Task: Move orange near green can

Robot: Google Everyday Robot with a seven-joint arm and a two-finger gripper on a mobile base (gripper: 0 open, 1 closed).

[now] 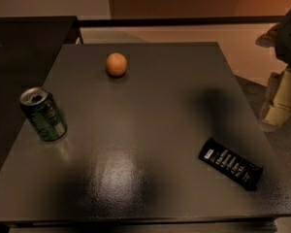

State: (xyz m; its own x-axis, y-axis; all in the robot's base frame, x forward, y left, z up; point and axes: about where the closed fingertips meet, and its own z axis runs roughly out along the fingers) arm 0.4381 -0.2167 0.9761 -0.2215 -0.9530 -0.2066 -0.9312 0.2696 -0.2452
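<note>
The orange is a small round fruit resting on the dark table near its far edge, left of centre. The green can stands on the table near the left edge, with its silver top open and a white label panel facing right. The orange is well apart from the can, up and to the right of it. My gripper is at the right edge of the view, off the table's right side, far from both objects and holding nothing that I can see.
A flat black snack bar wrapper lies on the table at the front right. A second dark surface adjoins the table at the back left. Light floor runs behind and to the right.
</note>
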